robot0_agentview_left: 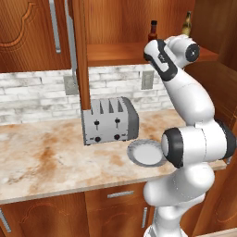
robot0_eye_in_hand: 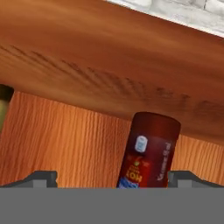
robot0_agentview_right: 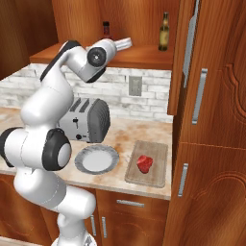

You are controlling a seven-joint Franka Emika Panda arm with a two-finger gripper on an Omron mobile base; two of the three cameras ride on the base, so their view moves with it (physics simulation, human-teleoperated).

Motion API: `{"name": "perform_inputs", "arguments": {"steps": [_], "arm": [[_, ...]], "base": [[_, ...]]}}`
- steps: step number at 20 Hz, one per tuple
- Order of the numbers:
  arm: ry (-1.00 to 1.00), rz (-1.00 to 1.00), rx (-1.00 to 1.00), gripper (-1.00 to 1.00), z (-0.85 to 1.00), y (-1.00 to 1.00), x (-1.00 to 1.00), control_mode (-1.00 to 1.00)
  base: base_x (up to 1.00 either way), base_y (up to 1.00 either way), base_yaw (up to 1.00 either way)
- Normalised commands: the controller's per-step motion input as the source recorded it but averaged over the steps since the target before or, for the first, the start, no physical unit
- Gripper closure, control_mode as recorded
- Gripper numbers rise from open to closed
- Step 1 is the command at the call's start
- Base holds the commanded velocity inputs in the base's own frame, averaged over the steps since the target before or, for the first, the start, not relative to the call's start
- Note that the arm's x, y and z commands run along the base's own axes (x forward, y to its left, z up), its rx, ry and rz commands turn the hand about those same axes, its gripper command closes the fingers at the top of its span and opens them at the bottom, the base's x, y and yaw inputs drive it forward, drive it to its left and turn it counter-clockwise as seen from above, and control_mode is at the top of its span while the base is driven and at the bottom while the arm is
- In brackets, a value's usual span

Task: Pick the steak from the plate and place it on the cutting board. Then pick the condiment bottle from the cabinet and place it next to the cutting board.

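Note:
The steak [robot0_agentview_right: 144, 163] lies on the cutting board [robot0_agentview_right: 156, 176], right of the empty plate [robot0_agentview_right: 82, 162] [robot0_agentview_left: 134, 157]. The condiment bottle [robot0_agentview_left: 152, 31] [robot0_agentview_right: 106, 30] stands on the open shelf of the cabinet [robot0_agentview_right: 144, 55]. My gripper [robot0_agentview_right: 126, 43] is raised to shelf height, just right of the bottle and apart from it. In the hand view, which is rolled upside down, the bottle [robot0_eye_in_hand: 149, 148] stands a little ahead of my open gripper [robot0_eye_in_hand: 113, 178], between the lines of the two fingertips [robot0_eye_in_hand: 43, 177] and off-centre toward one. Nothing is held.
A taller olive-green bottle [robot0_agentview_right: 164, 31] [robot0_agentview_left: 187, 23] stands further right on the same shelf, at the edge of the hand view [robot0_eye_in_hand: 4, 105]. A toaster [robot0_agentview_left: 109, 120] sits on the counter behind the plate. An open cabinet door [robot0_agentview_left: 79, 51] hangs left of the shelf.

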Motion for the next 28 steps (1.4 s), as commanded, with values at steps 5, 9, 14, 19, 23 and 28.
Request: {"name": "perform_inputs", "arguments": {"steps": [5, 9, 14, 19, 23, 28], "arm": [[0.19, -0.01, 0.18, -1.00, 0.00, 0.29, 0.00, -1.00], [0.17, 0.00, 0.18, -1.00, 0.00, 0.41, 0.00, -1.00], [0.10, 0.00, 0.19, -1.00, 0.05, 0.44, 0.00, -1.00], [0.02, 0.00, 0.20, -1.00, 0.29, 0.51, 0.00, -1.00], [0.00, 0.00, 0.19, -1.00, 0.56, 0.46, 0.00, -1.00], [0.00, -0.02, 0.12, -1.00, 0.42, 0.22, 0.00, -1.00]], "base": [[0.00, 0.00, 0.00], [0.00, 0.00, 0.00], [0.00, 0.00, 0.00], [0.00, 0.00, 0.00], [0.00, 0.00, 0.00], [0.00, 0.00, 0.00]]}}
